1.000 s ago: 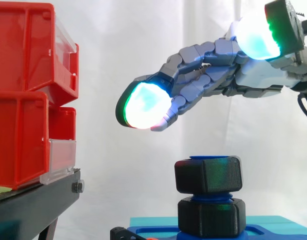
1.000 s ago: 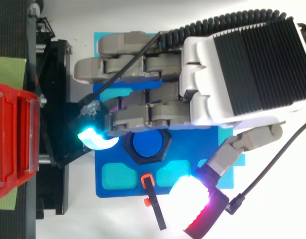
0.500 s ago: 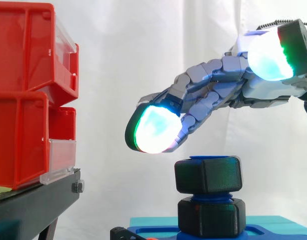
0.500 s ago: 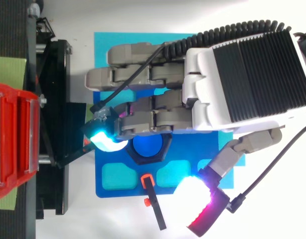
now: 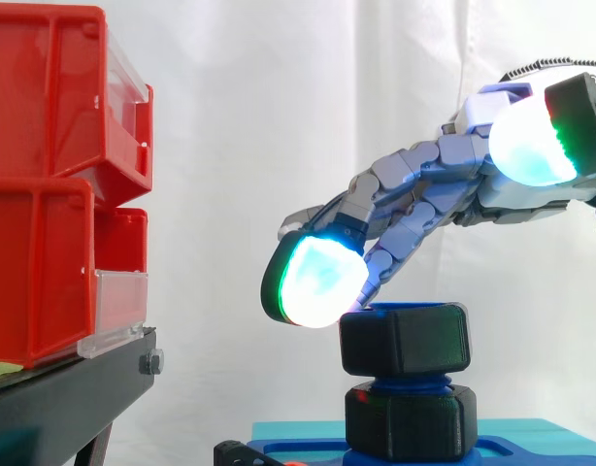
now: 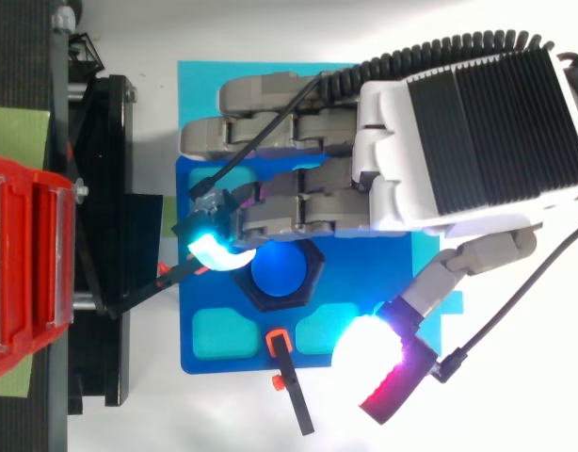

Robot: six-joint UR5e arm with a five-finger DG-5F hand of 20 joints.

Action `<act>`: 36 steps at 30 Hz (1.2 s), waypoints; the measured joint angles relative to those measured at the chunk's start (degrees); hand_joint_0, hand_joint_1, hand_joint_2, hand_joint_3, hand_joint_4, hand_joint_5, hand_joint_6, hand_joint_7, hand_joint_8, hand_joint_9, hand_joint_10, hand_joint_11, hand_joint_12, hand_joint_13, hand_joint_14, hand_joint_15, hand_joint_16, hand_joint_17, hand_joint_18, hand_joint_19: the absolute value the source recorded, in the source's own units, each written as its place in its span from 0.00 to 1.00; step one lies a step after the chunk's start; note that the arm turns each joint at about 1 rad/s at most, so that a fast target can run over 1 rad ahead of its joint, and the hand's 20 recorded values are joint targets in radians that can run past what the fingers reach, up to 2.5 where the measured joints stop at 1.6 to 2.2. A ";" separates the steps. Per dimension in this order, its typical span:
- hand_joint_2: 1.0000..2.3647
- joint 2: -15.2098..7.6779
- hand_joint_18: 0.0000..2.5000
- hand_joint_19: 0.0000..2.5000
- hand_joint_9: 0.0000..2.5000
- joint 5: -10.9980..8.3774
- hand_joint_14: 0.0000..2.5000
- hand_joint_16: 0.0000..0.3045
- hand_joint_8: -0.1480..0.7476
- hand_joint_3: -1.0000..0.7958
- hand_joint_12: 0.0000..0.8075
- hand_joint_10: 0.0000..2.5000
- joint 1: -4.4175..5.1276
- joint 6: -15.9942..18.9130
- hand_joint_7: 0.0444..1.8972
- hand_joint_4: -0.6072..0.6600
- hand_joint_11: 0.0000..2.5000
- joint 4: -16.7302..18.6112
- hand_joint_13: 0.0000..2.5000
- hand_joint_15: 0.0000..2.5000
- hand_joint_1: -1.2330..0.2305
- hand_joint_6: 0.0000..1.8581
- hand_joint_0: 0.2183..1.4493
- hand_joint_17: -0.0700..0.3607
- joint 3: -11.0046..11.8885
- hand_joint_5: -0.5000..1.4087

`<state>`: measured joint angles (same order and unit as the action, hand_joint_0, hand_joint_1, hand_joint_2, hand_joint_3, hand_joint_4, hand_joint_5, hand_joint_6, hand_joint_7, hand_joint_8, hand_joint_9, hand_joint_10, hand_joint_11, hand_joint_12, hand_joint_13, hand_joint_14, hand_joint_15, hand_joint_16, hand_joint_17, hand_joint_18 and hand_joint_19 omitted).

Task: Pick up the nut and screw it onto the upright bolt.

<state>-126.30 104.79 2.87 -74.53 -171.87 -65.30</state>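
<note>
Side view: the hand (image 5: 424, 189) is seen entering from the right, its fingers sloping down towards the left.
Hand state: released; the fingers are extended and nothing is held.
Leading fingertip (image 5: 317, 282): glowing cyan-green, placed against the upper left edge of the nut (image 5: 405, 340).
Thumb pad (image 5: 531, 141): raised to the upper right, well apart from the nut.
Nut: black and hexagonal, already seated near the top of the upright bolt (image 6: 278, 271), whose blue end is seen inside the nut's ring from above.
Lower nut (image 5: 410, 422): a second black nut, threaded on the same bolt just below, with blue thread exposed between the two.
Base plate (image 6: 232, 363): blue, carrying the bolt, laid on a teal mat (image 6: 200, 75).
Red bins (image 5: 46, 175): stacked at the left on a black stand (image 5: 55, 398), apart from the hand.
</note>
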 measured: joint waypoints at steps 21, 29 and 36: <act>0.00 0.00 0.00 0.00 0.23 0.12 0.00 0.12 0.45 0.28 0.39 0.00 -1.45 -0.51 0.74 0.61 0.00 -0.82 0.07 0.00 0.73 0.27 0.20 0.35 0.00 0.27; 0.00 0.04 0.01 0.00 0.32 0.50 0.00 0.09 0.46 0.28 0.34 0.00 -2.23 -0.53 0.69 0.61 0.00 -1.44 0.16 0.00 0.71 0.31 0.21 0.31 0.00 0.28; 0.00 0.07 0.12 0.00 0.46 0.67 0.00 0.06 0.43 0.28 0.26 0.00 -2.51 -0.53 0.74 0.59 0.00 -1.51 0.26 0.00 0.66 0.29 0.22 0.25 0.65 0.31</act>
<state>-126.23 105.46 0.36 -75.06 -173.38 -64.65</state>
